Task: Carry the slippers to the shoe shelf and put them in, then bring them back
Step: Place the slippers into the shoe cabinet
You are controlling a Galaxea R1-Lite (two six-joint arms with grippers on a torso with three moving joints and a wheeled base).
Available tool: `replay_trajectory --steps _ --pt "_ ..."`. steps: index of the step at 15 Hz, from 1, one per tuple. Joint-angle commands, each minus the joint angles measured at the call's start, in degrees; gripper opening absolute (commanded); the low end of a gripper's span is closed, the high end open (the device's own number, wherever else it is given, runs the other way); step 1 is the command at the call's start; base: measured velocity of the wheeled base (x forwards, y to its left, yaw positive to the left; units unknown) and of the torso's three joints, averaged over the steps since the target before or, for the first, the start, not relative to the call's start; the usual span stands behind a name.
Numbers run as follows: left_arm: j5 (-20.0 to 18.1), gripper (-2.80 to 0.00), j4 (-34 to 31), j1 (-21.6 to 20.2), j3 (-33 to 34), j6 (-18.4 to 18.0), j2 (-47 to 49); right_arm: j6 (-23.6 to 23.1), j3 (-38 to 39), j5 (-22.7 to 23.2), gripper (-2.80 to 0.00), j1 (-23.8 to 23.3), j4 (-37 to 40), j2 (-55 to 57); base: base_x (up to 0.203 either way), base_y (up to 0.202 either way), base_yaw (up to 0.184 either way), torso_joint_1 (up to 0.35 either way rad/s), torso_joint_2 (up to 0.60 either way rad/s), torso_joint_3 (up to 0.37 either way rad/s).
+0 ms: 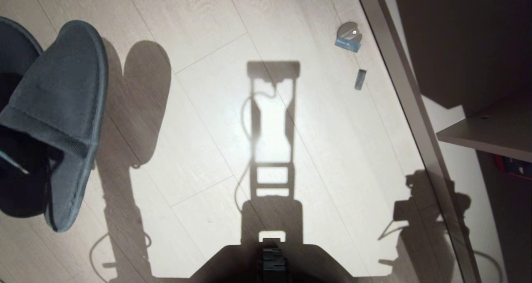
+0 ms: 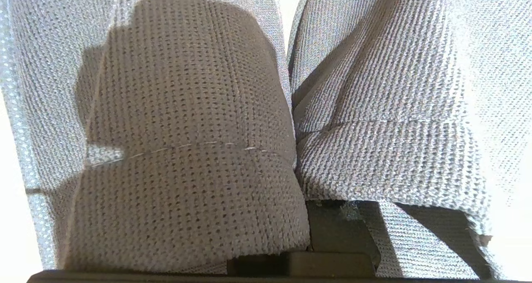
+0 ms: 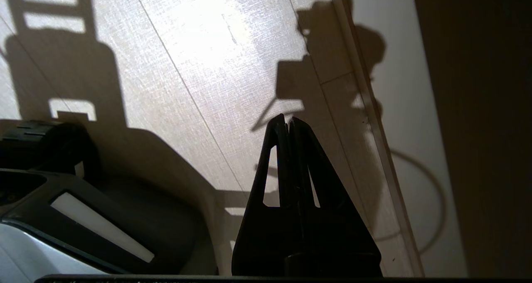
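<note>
The slippers [image 1: 58,121] hang in the air at the left edge of the head view, toes up and clear of the pale plank floor [image 1: 316,150], so the carrying step appears to be in hand; whether this is the trip out or the return cannot be told from this moment alone. The left gripper [image 2: 309,216] is clenched on the slippers, pinching the two fabric uppers together where they meet, as the left wrist view shows close up. That view gives the grip itself, the weave and stitching pressed side by side, which the head view hides behind the hanging pair. The head view in turn shows where the load is: above open floor, well apart from the brown furniture [image 1: 478,67] at the right edge, which may be the shelf unit, though too little of it shows to be sure. The right gripper [image 3: 287,125] is held still up high, fingers pressed together and empty. The next move likely calls for a steady carry without loosening the pinch.
</note>
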State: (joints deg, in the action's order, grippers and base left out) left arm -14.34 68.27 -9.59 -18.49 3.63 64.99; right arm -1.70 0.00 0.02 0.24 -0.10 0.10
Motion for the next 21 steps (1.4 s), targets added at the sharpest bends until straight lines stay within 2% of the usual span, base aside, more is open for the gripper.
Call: replay_trajectory --steps 1,3,5,8,10,12,14,16,19,20,21 --pt "-2.9 -2.80 -1.5 0.0 5.9 0.5 -13.9 0.1 0.0 0.0 -2.80 0.0 0.0 0.0 0.000 0.000 0.000 0.000 0.00 0.000" --pt "-5.3 -2.80 -8.0 0.0 7.8 0.9 -22.0 0.3 0.0 0.0 -2.80 0.0 0.0 0.0 0.000 0.000 0.000 0.000 0.00 0.000" --pt "-7.2 -2.80 -18.3 0.2 8.5 1.1 -30.5 0.2 0.0 0.0 -2.80 0.0 0.0 0.0 0.000 0.000 0.000 0.000 0.00 0.000" --pt "-12.5 -2.80 -32.8 1.4 8.6 1.2 -40.9 0.2 0.0 0.0 -2.80 0.0 0.0 0.0 0.000 0.000 0.000 0.000 0.00 0.000" --pt "-13.6 -2.80 -36.3 5.5 8.6 1.3 -43.3 0.1 0.0 0.0 -2.80 0.0 0.0 0.0 0.000 0.000 0.000 0.000 0.00 0.000" --pt "-13.0 -2.80 -37.1 9.6 8.6 1.1 -44.1 0.2 0.0 0.0 -2.80 0.0 0.0 0.0 0.000 0.000 0.000 0.000 0.00 0.000" --pt "-10.1 -2.80 -37.2 9.4 9.2 0.4 -46.0 0.1 0.0 0.0 -2.80 0.0 0.0 0.0 0.000 0.000 0.000 0.000 0.00 0.000" --pt "-9.6 -2.80 -38.3 9.5 10.4 0.0 -49.8 0.2 0.0 0.0 -2.80 0.0 0.0 0.0 0.000 0.000 0.000 0.000 0.00 0.000" --pt "-9.5 -2.80 -46.9 9.5 11.3 -0.3 -57.2 0.3 0.0 0.0 -2.80 0.0 0.0 0.0 0.000 0.000 0.000 0.000 0.00 0.000" --pt "-9.0 -2.80 -51.1 9.5 12.3 -1.4 -58.7 0.3 0.0 0.0 -2.80 0.0 0.1 -0.1 0.000 0.000 0.000 0.000 0.00 0.000" --pt "-7.0 -2.80 -52.7 9.5 14.7 -4.3 -59.3 0.2 0.0 0.0 -2.80 0.0 0.1 0.0 0.000 0.000 0.000 0.000 0.00 0.000"
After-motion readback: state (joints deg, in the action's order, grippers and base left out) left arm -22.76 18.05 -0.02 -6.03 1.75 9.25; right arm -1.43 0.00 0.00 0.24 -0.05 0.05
